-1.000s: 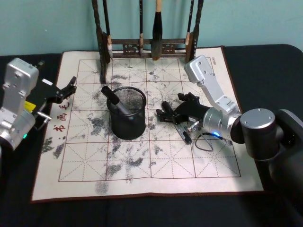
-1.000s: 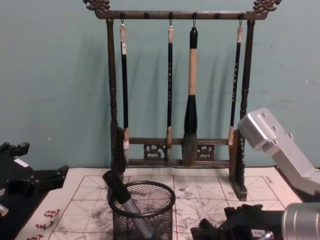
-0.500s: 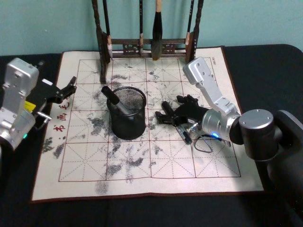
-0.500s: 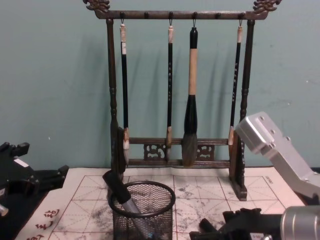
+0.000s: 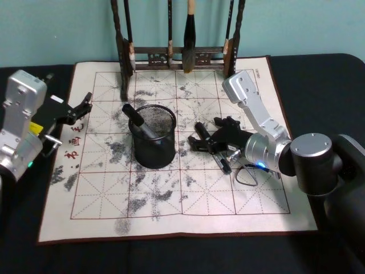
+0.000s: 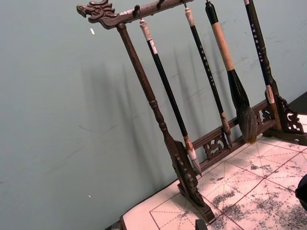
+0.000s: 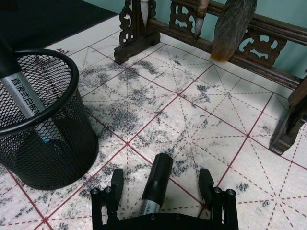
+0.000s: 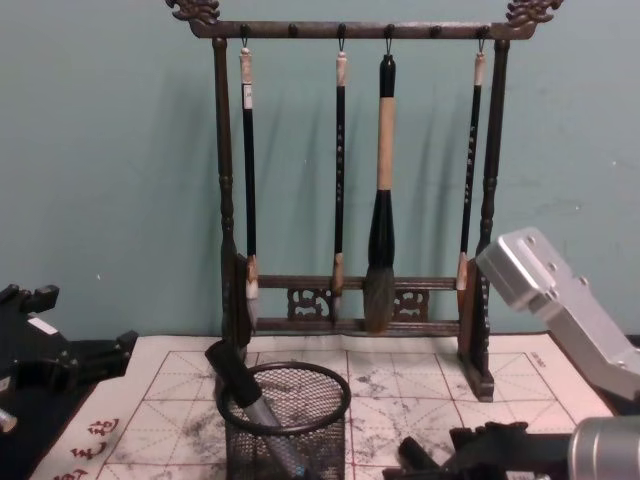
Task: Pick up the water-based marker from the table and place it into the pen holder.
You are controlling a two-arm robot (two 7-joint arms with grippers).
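Note:
A black-and-grey water-based marker point(image 7: 154, 188) lies flat on the ink-stained practice mat point(image 5: 171, 194), just right of the black mesh pen holder point(image 5: 153, 137). My right gripper point(image 7: 161, 183) is low over the mat and open, one finger on each side of the marker. From the head, the right gripper point(image 5: 201, 141) covers the marker's middle, and its tip point(image 5: 223, 165) pokes out behind. Another marker point(image 5: 137, 119) leans inside the holder point(image 7: 38, 120). My left gripper point(image 5: 80, 108) rests open at the mat's left edge.
A tall dark wooden brush rack point(image 8: 350, 200) with several hanging brushes stands at the back of the mat. A loose black cable point(image 5: 245, 174) lies by my right wrist. Black table point(image 5: 319, 74) surrounds the mat.
My right gripper has sunk slightly lower around the lying marker, and its arm shifted a little. The left arm, holder and marker have not moved.

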